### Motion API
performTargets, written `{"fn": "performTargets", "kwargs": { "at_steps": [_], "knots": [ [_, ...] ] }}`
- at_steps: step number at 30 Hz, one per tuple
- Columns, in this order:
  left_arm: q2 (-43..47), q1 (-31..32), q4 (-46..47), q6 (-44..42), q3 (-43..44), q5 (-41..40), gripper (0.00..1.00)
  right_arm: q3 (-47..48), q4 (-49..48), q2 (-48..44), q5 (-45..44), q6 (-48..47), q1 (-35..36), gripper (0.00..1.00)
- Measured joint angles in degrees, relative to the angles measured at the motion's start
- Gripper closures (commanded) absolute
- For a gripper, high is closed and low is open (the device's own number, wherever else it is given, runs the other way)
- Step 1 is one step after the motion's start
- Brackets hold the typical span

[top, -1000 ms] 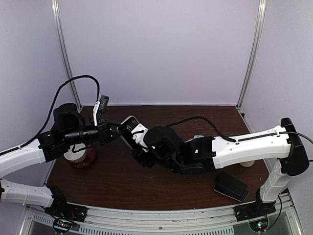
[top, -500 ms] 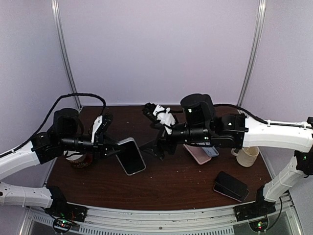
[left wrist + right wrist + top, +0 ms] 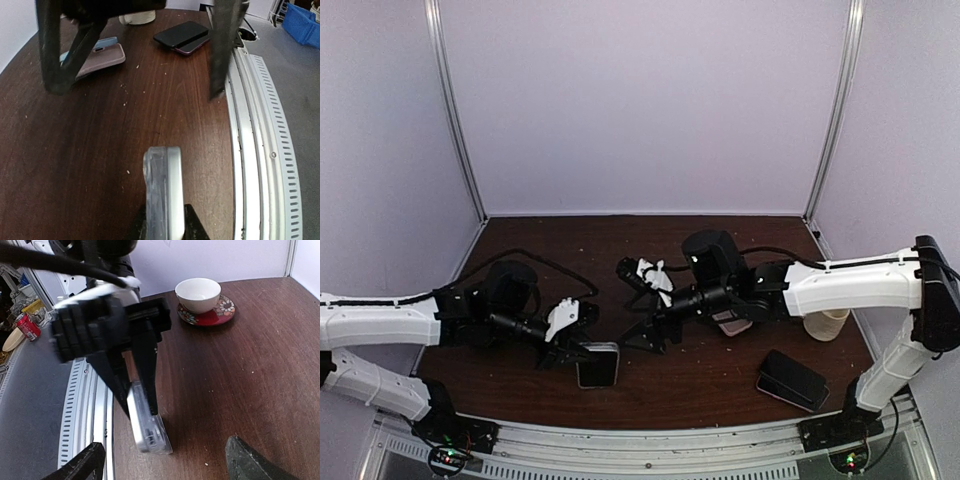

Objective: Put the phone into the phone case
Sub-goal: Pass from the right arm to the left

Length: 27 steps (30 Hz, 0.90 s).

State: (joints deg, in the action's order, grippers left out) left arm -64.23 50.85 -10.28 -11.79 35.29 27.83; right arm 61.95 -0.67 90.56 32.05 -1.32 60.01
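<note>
A silver phone in a clear case (image 3: 598,365) stands on its edge on the brown table near the front edge. My left gripper (image 3: 575,350) is shut on it. In the left wrist view the phone and case (image 3: 162,190) show edge-on between my left gripper's (image 3: 162,222) fingers, clear case on the left, silver phone on the right. My right gripper (image 3: 635,305) is open and empty, just right of the phone. In the right wrist view the phone (image 3: 147,427) tilts between my right gripper's (image 3: 165,465) spread fingers.
A pink-cased phone (image 3: 730,322) and a blue one (image 3: 102,42) lie mid-table under the right arm. A black phone (image 3: 792,380) lies at the front right, with a cream mug (image 3: 825,325) behind it. A cup on a red saucer (image 3: 199,295) stands at the left. A metal rail (image 3: 650,440) runs along the front edge.
My left gripper has brought the phone down and toward the front edge of the table. My right gripper has dropped lower and stays open beside it.
</note>
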Motion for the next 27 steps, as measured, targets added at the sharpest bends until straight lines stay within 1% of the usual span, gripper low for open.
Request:
{"fn": "performTargets", "kwargs": {
  "at_steps": [1, 4, 8, 12, 17, 20, 24, 27],
  "knots": [
    [-1.18, 0.85, 1.44, -0.44, 0.37, -0.28, 1.0, -0.7, -0.24, -0.02, 0.85, 0.13, -0.66, 0.14],
    [-5.9, 3.39, 1.75, -1.55, 4.63, -2.86, 1.0, -3.06, -0.5, -0.85, 2.23, -0.02, -2.14, 0.14],
    [-11.08, 4.13, 1.22, -2.6, 9.7, -3.65, 1.0, -9.2, -0.46, -5.88, 2.97, 0.0, -3.02, 0.14],
    [-10.43, 4.11, 1.36, -2.91, 9.92, -3.58, 1.0, -11.39, -0.22, -10.95, 2.89, 0.24, -3.28, 0.14],
    [-8.98, 4.11, 3.08, -1.44, 8.33, -2.01, 1.0, -15.08, -4.61, -15.28, 1.62, 0.59, -3.32, 0.14],
    [-8.98, 4.13, 4.22, 0.96, 8.31, -0.63, 1.0, -18.47, -6.86, -16.28, -0.79, 0.7, -3.32, 0.14],
    [-8.92, 4.37, 6.1, 2.75, 8.04, 0.46, 1.0, -20.39, -6.71, -18.08, -4.52, 0.61, -3.39, 0.13],
    [-8.39, 4.74, 6.56, 2.73, 6.82, 0.17, 1.0, -21.38, -7.54, -20.24, -5.75, 0.66, -3.41, 0.16]
  ]
}}
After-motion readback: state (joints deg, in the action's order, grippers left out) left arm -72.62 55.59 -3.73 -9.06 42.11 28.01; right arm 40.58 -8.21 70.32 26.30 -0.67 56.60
